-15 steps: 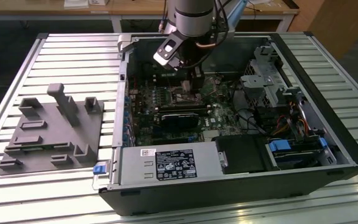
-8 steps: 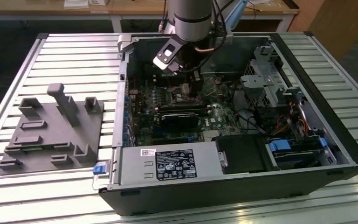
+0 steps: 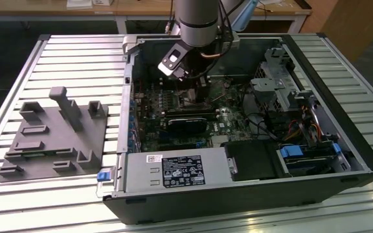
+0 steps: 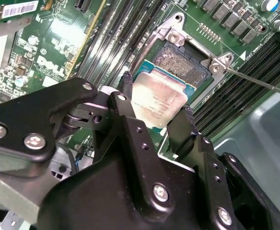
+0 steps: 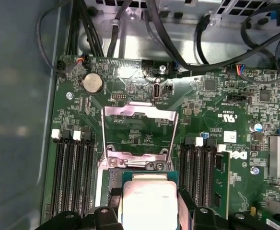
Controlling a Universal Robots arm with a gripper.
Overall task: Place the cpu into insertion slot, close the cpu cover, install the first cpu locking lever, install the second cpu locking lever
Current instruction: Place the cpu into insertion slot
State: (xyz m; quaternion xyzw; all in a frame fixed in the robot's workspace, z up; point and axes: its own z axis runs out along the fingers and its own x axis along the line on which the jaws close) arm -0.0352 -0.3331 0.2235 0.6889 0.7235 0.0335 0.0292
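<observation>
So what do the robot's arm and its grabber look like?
The arm is a thick, round, silvery-grey tube with a darker band. A small white and black box sits at its wrist. The gripper is chunky and black, dotted with shiny silver screws, and ends in two narrow black fingers with little holes.

**Your slatted metal surface (image 3: 76, 53) and the two things that rest on it.**

You are looking at pale ribbed slats that run across the exterior view, with a rail along the edge on the exterior view's left. On that side a flat grey fixture plate (image 3: 47, 145) lies on the slats, with several low raised blocks and one tall upright post. Toward the exterior view's right an open black computer case (image 3: 251, 196) lies on its side with its open face up, covering most of that half of the surface. Plate and case sit near each other without touching, and a strip of slats shows between them.
</observation>
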